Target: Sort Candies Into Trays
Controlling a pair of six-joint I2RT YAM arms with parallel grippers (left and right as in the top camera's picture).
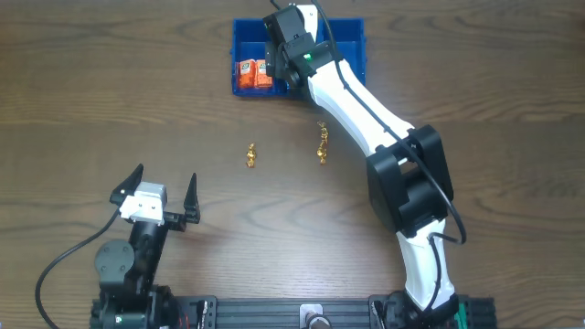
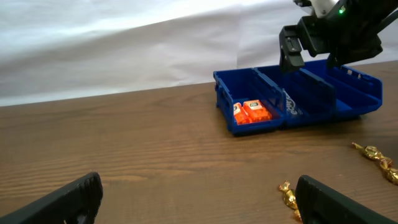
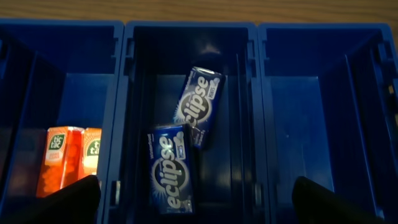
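The right gripper [image 3: 196, 185] hangs over the middle part of the blue tray [image 1: 352, 46] at the far side of the worktop [image 1: 91, 110]. Its two fingers are spread wide apart. It holds nothing and touches nothing.

Under it, in the middle part, lie two dark blue gum packs [image 3: 200, 104]. One is tilted, and its near end lies under the other one. In the left part of the tray, two orange candy boxes [image 1: 253, 75] lie side by side.

The left gripper [image 1: 165, 175] is at the near left of the worktop, well away from the tray. It is wide open too, with nothing in it.

Three gold-wrapped candies [image 1: 251, 155] lie on the worktop between the tray and the arms. One is to the left and the other [image 1: 322, 143] two are more to the right, beside the right arm.
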